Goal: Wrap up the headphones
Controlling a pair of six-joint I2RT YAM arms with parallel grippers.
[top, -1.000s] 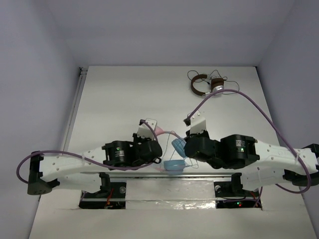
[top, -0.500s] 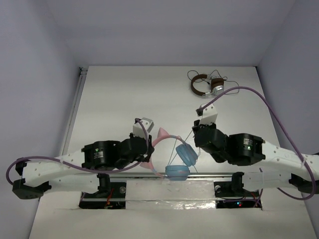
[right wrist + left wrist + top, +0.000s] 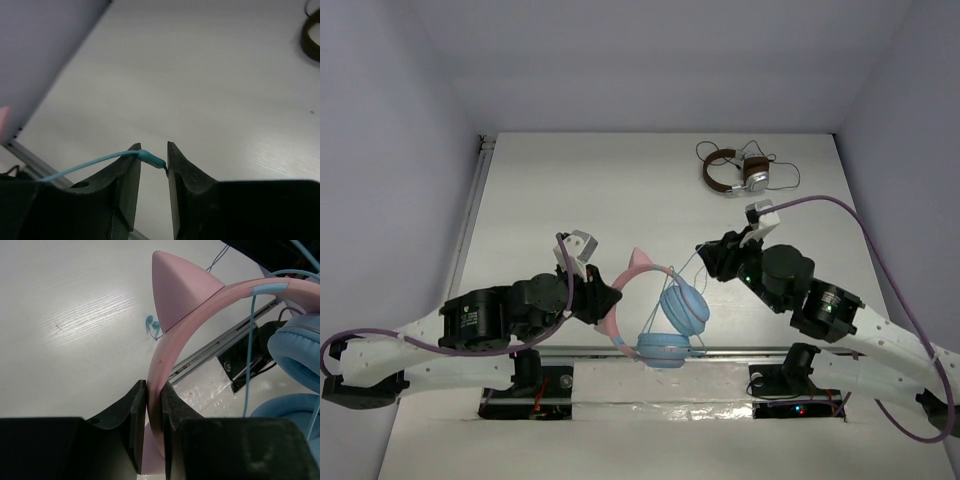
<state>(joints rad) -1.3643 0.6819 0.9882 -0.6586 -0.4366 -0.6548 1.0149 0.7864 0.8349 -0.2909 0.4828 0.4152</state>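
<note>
Wrapping job, mid-air: the left gripper [image 3: 154,386] is clamped edge-on across the pink headband [image 3: 166,347], holding the headphones [image 3: 682,305] over the near edge of the table [image 3: 570,190], between the two arms, with the ear cups [image 3: 300,355] hanging toward the rail [image 3: 215,347]. The right gripper [image 3: 152,147] pinches the cable [image 3: 90,164] at its very end, the plug caught between the fingertips with the jaws only narrowly apart.

That fingertip hold looks like the weak point. The line appears to run taut from the cups to the right arm, so a harder pull or a fast loop could draw the plug out and let the slack drop. Strands already cross the cups, so a wide pass may snag on a cat ear or knot instead of lying in turns around the band. The left grip is thin too: the hanging cups could swing the band in the jaws if the cable tugs sideways. The brown headphones [image 3: 733,172] lie well apart at the far side, a hazard only if the right arm swings wide.
</note>
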